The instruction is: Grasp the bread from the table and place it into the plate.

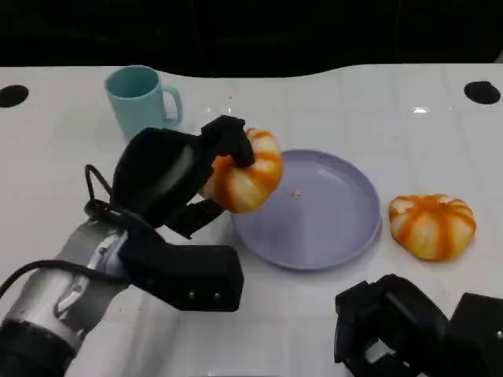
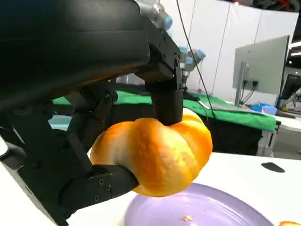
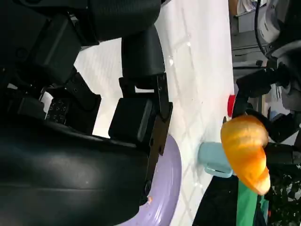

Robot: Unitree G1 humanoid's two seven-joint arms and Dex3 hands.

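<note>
Bread (image 1: 250, 179) in left hand (image 1: 169, 177), above plate (image 1: 338, 236)

I see a light blue mug (image 1: 140, 100) standing upright on the white tabletop (image 1: 338, 102), handle toward my right. A second orange-striped bun (image 1: 433, 225) lies on the tabletop, apart. Beyond, a green-covered bench (image 2: 244, 115) and a monitor (image 2: 261, 66).

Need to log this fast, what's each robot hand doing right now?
Left robot hand: holding a bread, raised over the plate's near-left rim.
Right robot hand: low by the table's near edge, holding nothing; open or closed cannot be told.
</note>
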